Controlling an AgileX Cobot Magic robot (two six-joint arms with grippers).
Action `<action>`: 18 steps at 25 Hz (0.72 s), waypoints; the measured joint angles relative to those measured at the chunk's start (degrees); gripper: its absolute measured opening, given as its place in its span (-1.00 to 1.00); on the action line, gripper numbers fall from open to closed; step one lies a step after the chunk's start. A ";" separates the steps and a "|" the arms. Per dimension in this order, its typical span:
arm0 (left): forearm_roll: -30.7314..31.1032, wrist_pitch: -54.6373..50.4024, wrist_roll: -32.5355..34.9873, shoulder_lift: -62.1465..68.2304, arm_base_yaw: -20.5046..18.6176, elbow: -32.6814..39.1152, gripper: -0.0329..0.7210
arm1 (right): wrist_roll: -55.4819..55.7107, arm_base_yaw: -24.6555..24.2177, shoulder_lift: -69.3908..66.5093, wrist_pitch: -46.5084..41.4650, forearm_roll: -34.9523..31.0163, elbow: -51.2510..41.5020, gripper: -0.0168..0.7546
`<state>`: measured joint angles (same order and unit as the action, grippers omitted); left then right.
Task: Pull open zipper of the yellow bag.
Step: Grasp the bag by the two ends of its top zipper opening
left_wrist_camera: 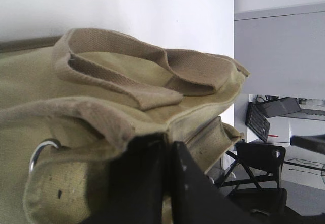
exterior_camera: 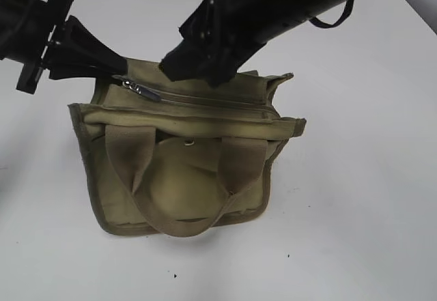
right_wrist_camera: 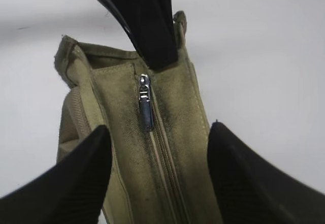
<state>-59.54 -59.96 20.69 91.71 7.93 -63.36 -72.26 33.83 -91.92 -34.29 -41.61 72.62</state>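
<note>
The yellow bag (exterior_camera: 184,192) stands on the white table with its front handle (exterior_camera: 123,158) hanging toward me. Its zipper (exterior_camera: 212,102) runs along the top panel and looks shut. The silver pull tab (exterior_camera: 145,91) lies near the left end. My left gripper (exterior_camera: 120,68) is shut on the bag's left end edge, just beyond the tab. In the left wrist view the left gripper (left_wrist_camera: 167,155) sits pinched among khaki fabric (left_wrist_camera: 101,76). My right gripper (exterior_camera: 196,74) hovers open over the top panel. In its own view the right gripper (right_wrist_camera: 159,150) straddles the zipper (right_wrist_camera: 165,158), behind the tab (right_wrist_camera: 146,107).
The white table (exterior_camera: 369,198) surrounds the bag on all sides. A round snap button (exterior_camera: 189,142) sits on the front pocket. A metal ring (left_wrist_camera: 36,150) shows on the bag's side. Beyond the table edge stands a black chair (left_wrist_camera: 259,168).
</note>
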 joint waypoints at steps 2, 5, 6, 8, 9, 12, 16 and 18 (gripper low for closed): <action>-0.47 -0.37 0.43 0.00 0.00 0.00 -0.91 | -0.34 0.13 -1.18 0.13 -0.07 0.16 0.22; -3.17 -1.83 1.96 0.05 0.00 0.00 -0.91 | -0.71 1.41 -2.23 1.65 -0.07 0.51 0.10; -4.24 -2.41 2.66 0.05 0.00 0.00 -0.91 | -0.91 2.20 -2.29 2.39 -0.07 0.65 0.06; -5.35 -3.15 3.55 0.05 0.07 0.00 -0.91 | -1.04 3.61 -2.36 3.93 -0.07 0.70 0.02; -5.40 -3.27 3.78 0.05 0.07 0.00 -0.91 | -1.04 4.13 -2.51 5.05 -0.07 0.70 0.01; -5.40 -3.31 4.15 0.10 0.07 0.00 -0.91 | -1.15 4.59 -3.99 6.58 -0.07 0.76 0.01; -5.47 -3.42 4.64 0.10 0.07 0.00 -0.91 | -1.15 4.59 -6.75 6.58 -0.02 0.76 0.00; -5.47 -3.42 4.89 0.12 0.07 0.00 -0.91 | -1.15 4.59 -7.70 6.71 -0.02 0.76 0.00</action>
<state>-65.01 -63.38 25.58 91.83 7.99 -63.36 -73.42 38.41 -99.62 -27.58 -41.62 73.38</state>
